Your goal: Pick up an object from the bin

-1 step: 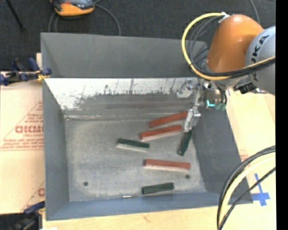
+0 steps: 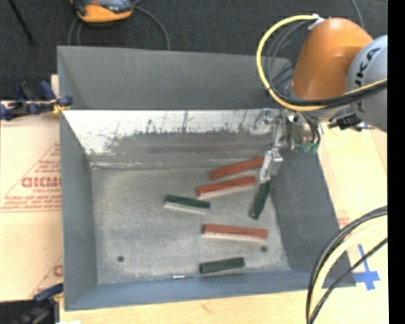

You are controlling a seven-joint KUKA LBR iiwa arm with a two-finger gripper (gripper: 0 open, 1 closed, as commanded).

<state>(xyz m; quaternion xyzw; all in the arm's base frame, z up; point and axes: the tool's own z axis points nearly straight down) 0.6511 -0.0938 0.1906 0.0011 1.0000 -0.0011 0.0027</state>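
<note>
At my view's top left I see an orange-and-black handheld unit (image 2: pixel 101 0) lying on the dark floor (image 2: pixel 209 15).

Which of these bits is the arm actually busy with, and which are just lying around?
In play: gripper, low at the right of the bin; tilted dark green stick and upper red stick just beside it.

Lying about: middle red stick, green-and-white stick, lower red stick, front green stick, orange gadget outside the bin.
</note>
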